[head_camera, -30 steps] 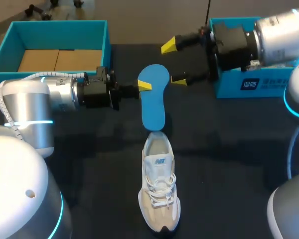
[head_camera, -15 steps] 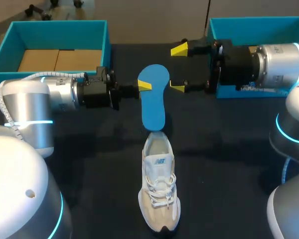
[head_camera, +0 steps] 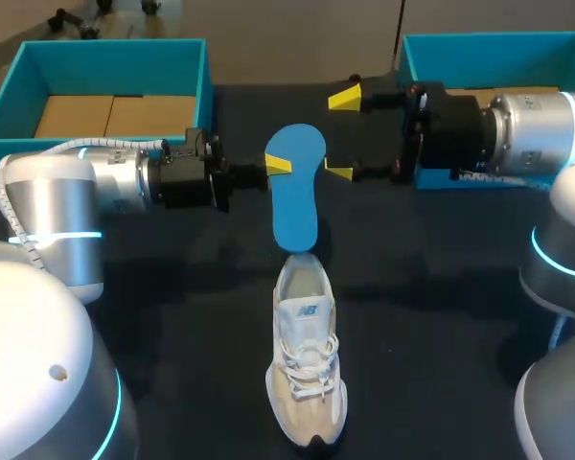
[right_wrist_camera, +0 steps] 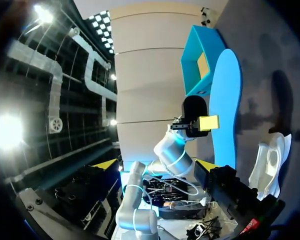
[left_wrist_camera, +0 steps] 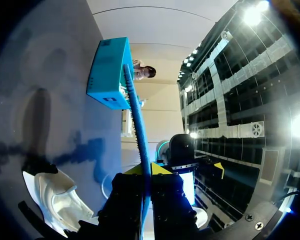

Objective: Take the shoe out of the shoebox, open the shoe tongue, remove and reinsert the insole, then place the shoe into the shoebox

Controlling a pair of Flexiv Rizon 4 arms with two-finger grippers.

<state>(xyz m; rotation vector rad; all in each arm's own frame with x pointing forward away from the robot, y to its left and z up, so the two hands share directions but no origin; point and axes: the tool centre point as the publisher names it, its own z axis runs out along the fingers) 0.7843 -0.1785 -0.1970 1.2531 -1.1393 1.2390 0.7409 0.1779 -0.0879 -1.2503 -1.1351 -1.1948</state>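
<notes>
Main risk at the grip: left fingers (head_camera: 278, 165) clamped on only the thin side edge of the blue insole (head_camera: 295, 192), so a nudge from the right could pivot it or slip it out. Could also buckle at the collar instead of sliding in. Right fingers (head_camera: 343, 97) spread wide, empty, just beside the insole's other edge. Insole's near end held in the air, clear of the heel opening of the shoe (head_camera: 307, 374); not touching. Shoe upright on bench (head_camera: 172, 316), well apart from the teal shoebox (head_camera: 105, 46).
</notes>
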